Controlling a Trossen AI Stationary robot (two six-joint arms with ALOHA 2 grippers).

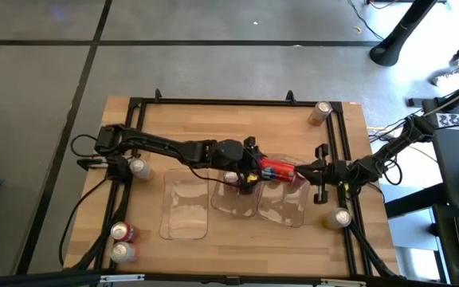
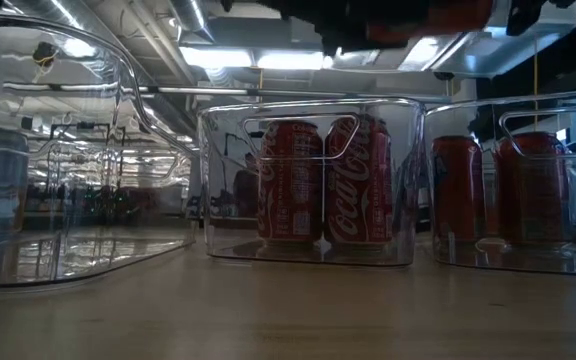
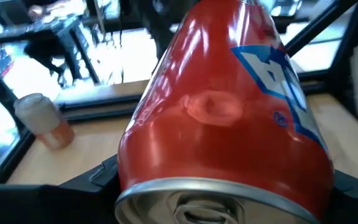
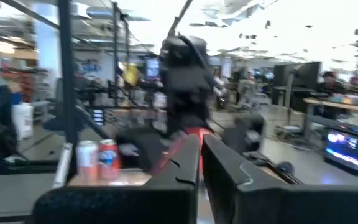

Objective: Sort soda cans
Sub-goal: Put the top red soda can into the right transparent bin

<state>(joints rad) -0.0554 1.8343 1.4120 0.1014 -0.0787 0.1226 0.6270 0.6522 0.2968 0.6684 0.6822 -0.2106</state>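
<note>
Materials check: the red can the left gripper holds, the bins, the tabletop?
Red can, held in the left gripper: looks like thin painted metal, glossy, with a small dent and a bare silver top. Bins: clear hard plastic, probably acrylic; cans show through the walls, which mirror the ceiling lights. Tabletop: pale wood planks with visible grain and seams, possibly laminate.

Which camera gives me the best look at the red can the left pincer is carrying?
The left wrist view: the red can fills the picture, showing a dent in its side and its silver end. The high view shows the red can small, lying sideways in the left pincer above the clear trays. The right wrist view gives only a red blur; the low view barely catches it.
</note>
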